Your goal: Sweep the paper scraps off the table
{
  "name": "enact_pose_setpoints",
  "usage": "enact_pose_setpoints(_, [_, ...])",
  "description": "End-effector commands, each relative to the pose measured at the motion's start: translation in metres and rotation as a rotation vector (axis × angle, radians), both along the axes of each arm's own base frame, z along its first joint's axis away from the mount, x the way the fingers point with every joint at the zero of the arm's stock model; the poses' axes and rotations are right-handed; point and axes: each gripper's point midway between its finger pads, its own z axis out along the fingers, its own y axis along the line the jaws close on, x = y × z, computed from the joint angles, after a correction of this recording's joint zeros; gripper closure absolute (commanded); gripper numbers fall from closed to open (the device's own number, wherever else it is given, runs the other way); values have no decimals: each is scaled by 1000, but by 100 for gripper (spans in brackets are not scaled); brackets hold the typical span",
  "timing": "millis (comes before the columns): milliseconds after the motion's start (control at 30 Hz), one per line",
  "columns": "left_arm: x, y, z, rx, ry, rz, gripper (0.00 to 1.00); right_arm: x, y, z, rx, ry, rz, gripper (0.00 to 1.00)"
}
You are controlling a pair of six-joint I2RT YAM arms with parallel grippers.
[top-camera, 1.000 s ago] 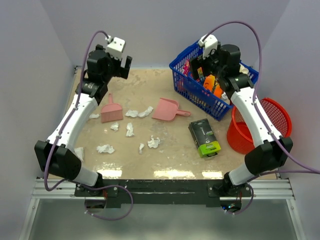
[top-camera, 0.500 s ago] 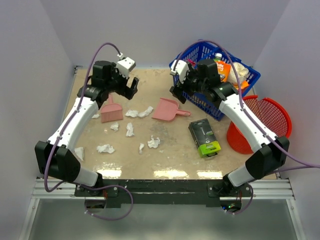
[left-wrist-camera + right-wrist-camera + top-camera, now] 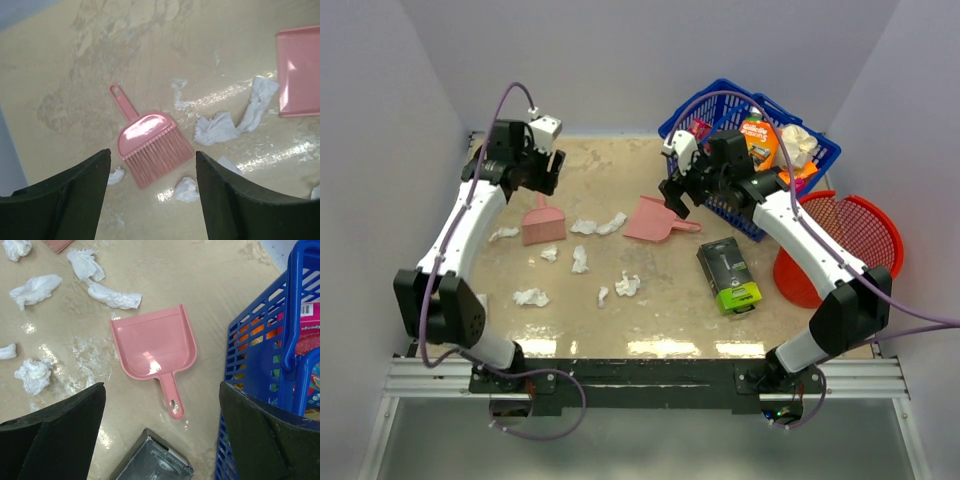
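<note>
Several white paper scraps lie on the beige table (image 3: 670, 325), among them a pair (image 3: 599, 225) between the two pink tools, one (image 3: 531, 297) at the front left and one (image 3: 627, 285) in the middle. They also show in the left wrist view (image 3: 216, 128) and the right wrist view (image 3: 34, 376). A pink brush (image 3: 542, 222) (image 3: 150, 145) lies at the left. A pink dustpan (image 3: 657, 219) (image 3: 155, 347) lies in the middle. My left gripper (image 3: 544, 168) (image 3: 152, 160) is open and empty above the brush. My right gripper (image 3: 677, 195) (image 3: 162, 387) is open and empty above the dustpan's handle.
A blue basket (image 3: 720, 205) with packets stands at the back right, close beside my right gripper. A red round basket (image 3: 855, 245) stands right of it. A black and green box (image 3: 728, 275) lies just in front of the dustpan's handle.
My left gripper has moved toward the front and down over the brush. My right gripper has come out from over the blue basket, leftward and down, to above the dustpan.
</note>
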Motion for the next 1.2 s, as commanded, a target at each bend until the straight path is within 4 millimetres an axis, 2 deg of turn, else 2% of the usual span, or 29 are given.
enact_pose_setpoints(0, [9, 32, -50, -31, 175, 134, 24, -5, -4, 23, 41, -32, -46, 3])
enact_pose_setpoints(67, [17, 38, -54, -10, 162, 144, 23, -14, -12, 18, -6, -27, -27, 2])
enact_pose_setpoints(100, [23, 39, -64, 4, 181, 144, 22, -17, -15, 16, -28, -30, -17, 2])
enact_pose_setpoints(133, [25, 43, -70, 12, 197, 153, 22, -19, -21, 5, -64, -23, -23, 2])
enact_pose_setpoints(200, [26, 46, -87, 10, 268, 173, 21, -26, -32, -5, -115, -39, -14, 2])
enact_pose_setpoints(267, [23, 46, -97, -6, 313, 172, 20, -29, -36, -9, -134, -53, -9, 1])
enact_pose_setpoints(300, [19, 47, -105, -1, 344, 182, 19, -30, -36, -8, -125, -63, -6, 2])
enact_pose_setpoints(400, [12, 53, -111, 12, 348, 228, 16, -35, -30, -18, -103, -26, 16, 2])
enact_pose_setpoints(467, [8, 56, -115, 29, 359, 237, 18, -40, -26, -24, -93, 6, 42, 2])
enact_pose_setpoints(567, [1, 64, -122, 62, 371, 251, 27, -42, -20, -25, -78, 24, 70, 2])
enact_pose_setpoints(600, [0, 65, -123, 69, 365, 251, 34, -41, -18, -23, -74, 23, 73, 2])
enact_pose_setpoints(633, [-1, 66, -123, 72, 363, 251, 35, -40, -18, -25, -74, 30, 72, 2])
enact_pose_setpoints(733, [-5, 70, -126, 90, 378, 267, 30, -35, -20, -23, -82, 17, 44, 2])
enact_pose_setpoints(767, [-7, 73, -131, 101, 395, 274, 26, -33, -20, -22, -83, 8, 41, 2])
enact_pose_setpoints(967, [-27, 69, -164, 102, 547, 235, 28, -34, -16, -21, -53, 18, 40, 2])
enact_pose_setpoints(1167, [-22, 69, -170, 80, 547, 260, 29, -51, -16, -33, -85, 76, 99, 2])
